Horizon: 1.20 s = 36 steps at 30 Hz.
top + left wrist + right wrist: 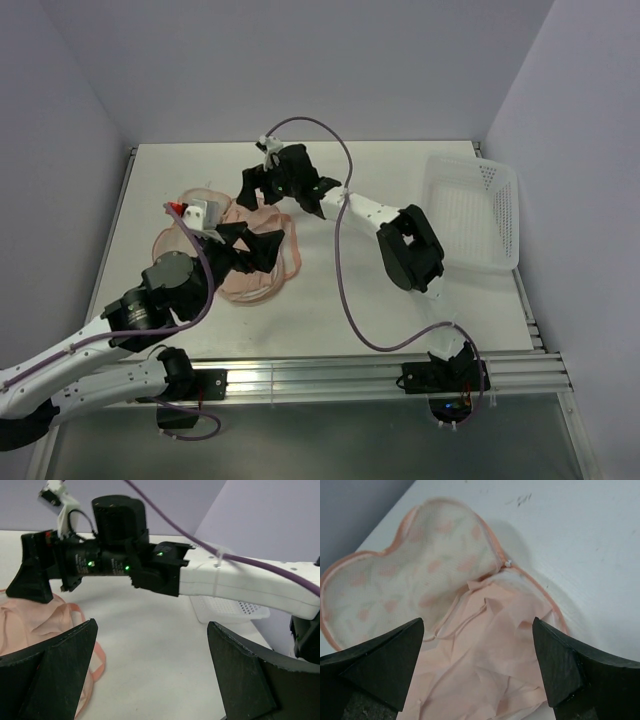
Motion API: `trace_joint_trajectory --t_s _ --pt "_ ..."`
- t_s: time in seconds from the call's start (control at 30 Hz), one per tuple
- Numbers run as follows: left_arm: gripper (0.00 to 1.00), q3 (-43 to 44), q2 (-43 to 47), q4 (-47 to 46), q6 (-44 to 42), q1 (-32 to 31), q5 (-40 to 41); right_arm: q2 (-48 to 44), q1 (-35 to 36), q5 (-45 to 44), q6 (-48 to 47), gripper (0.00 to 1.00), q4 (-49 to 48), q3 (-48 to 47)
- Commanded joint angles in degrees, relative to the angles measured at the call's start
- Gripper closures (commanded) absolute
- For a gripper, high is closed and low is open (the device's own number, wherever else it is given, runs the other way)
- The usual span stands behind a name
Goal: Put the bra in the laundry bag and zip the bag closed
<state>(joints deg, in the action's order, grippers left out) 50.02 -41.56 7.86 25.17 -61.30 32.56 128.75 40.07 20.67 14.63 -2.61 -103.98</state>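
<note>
Two black pincers, left gripper (pixel 151 640) and right gripper (pixel 477 630), are spread wide, with nothing gripped, over the unzipped oval peach patterned fabric laundry bag (pixel 420 565). Inside that bag the crumpled pale peach-pink soft bra (pixel 490 670) is laid. Dark marks (pixel 520 501) on the white table (pixel 580 555) beyond the bag cannot be read.

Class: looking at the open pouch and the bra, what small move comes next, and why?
Probably tuck the bra strap that hangs out over the edge into the laundry bag. The bra lies crumpled in one half of the bag, the right claw stands open above it, and the zipper is undone, so the strap must go in before zipping.
</note>
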Motion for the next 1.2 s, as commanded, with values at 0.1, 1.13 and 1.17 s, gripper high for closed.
trace_joint_trajectory --t_s 0.1,1.13,1.17 --pt "0.01 6.5 2.8 2.9 -1.3 0.3 0.8 -9.9 -0.2 -5.5 -3.0 0.02 -2.0 3.9" --pt "0.14 7.9 8.2 13.9 3.4 0.3 4.1 -15.6 23.1 -4.8 -24.3 0.75 15.7 18.5" --pt "0.14 7.6 8.3 14.4 4.1 0.3 5.4 -14.2 23.5 -4.8 -24.7 0.75 16.7 16.6"
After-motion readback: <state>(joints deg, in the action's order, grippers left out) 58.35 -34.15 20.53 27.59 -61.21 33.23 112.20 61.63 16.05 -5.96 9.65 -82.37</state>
